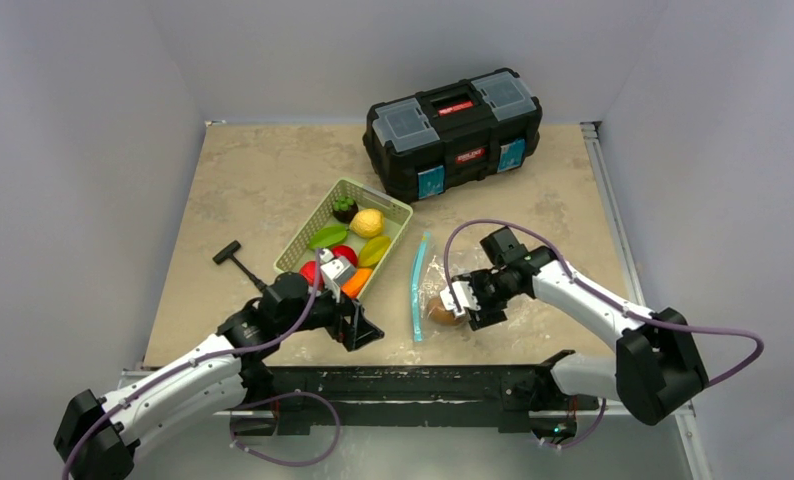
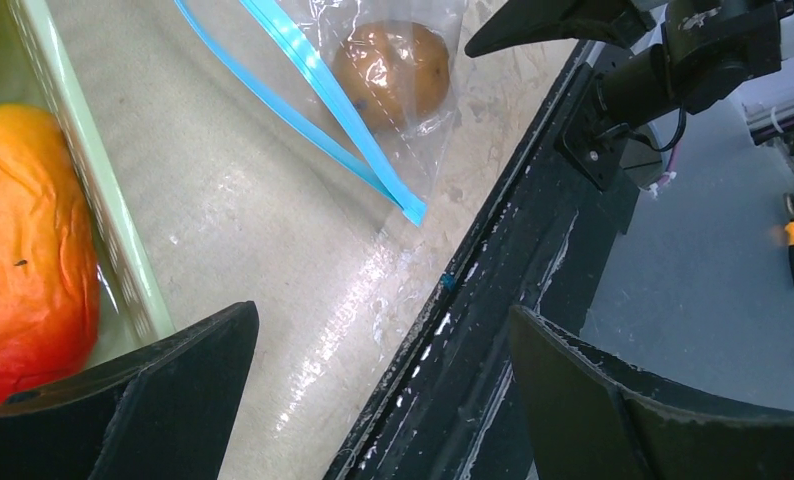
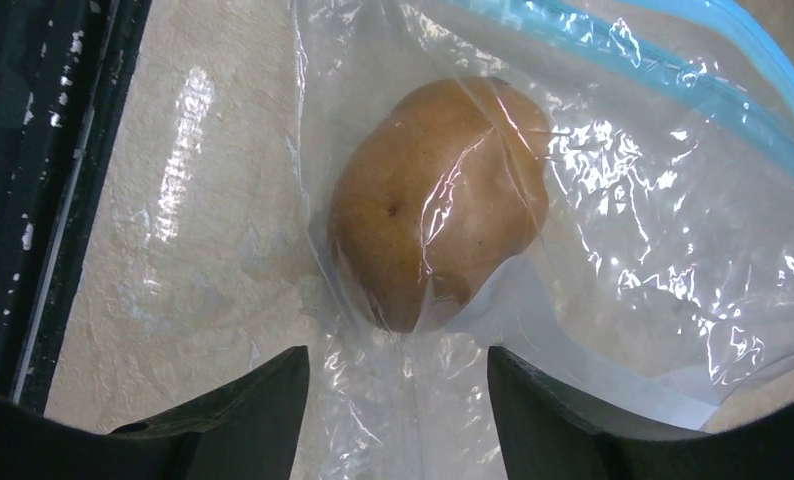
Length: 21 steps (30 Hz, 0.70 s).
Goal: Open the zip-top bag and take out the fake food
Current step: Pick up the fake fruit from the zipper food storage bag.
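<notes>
The clear zip-top bag (image 1: 431, 270) lies flat on the table, its blue zip strip (image 1: 418, 285) facing the basket. One brown piece of fake food (image 3: 438, 205), potato-like, is still inside it. My right gripper (image 3: 398, 385) is open over the bag's bottom edge, with crinkled plastic lying loose between the fingers. Several pieces of fake food lie in the pale green basket (image 1: 398, 208), among them an orange-red fruit (image 2: 23, 250). My left gripper (image 2: 383, 350) stands wide open and empty by the basket's near end, above the table's front edge.
A black toolbox (image 1: 453, 130) stands at the back of the table. A small black T-handled tool (image 1: 235, 262) lies left of the basket. The black front rail (image 2: 513, 300) runs along the near edge, close to the bag's corner.
</notes>
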Each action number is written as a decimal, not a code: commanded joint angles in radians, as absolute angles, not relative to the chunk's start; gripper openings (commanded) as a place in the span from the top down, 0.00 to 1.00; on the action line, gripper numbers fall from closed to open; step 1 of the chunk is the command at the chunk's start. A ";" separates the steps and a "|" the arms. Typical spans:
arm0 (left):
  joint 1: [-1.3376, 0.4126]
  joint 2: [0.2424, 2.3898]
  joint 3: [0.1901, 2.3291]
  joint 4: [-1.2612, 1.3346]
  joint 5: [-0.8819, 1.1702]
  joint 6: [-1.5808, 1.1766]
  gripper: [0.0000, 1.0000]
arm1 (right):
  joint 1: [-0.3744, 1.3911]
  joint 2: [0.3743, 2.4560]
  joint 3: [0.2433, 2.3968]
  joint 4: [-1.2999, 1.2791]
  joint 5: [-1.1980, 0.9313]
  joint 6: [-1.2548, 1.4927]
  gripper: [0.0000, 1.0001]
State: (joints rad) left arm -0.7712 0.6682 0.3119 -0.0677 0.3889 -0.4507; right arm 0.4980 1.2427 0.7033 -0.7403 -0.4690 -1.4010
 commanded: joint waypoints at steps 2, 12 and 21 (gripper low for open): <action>-0.785 0.665 0.301 -0.016 0.350 -0.404 0.05 | 0.499 1.216 0.759 -0.774 -0.561 -1.387 0.32; -0.789 0.607 0.277 0.009 0.312 -0.394 0.05 | 0.519 1.241 0.760 -0.714 -0.564 -1.333 0.29; -0.788 0.585 0.255 0.018 0.271 -0.394 0.02 | 0.534 1.258 0.729 -0.665 -0.519 -1.313 0.29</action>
State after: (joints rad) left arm -0.7822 0.5926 0.2699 -0.0307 0.3012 -0.4221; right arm 0.5240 1.2457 0.7330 -0.7013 -0.5343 -1.3346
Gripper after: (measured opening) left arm 0.965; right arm 0.711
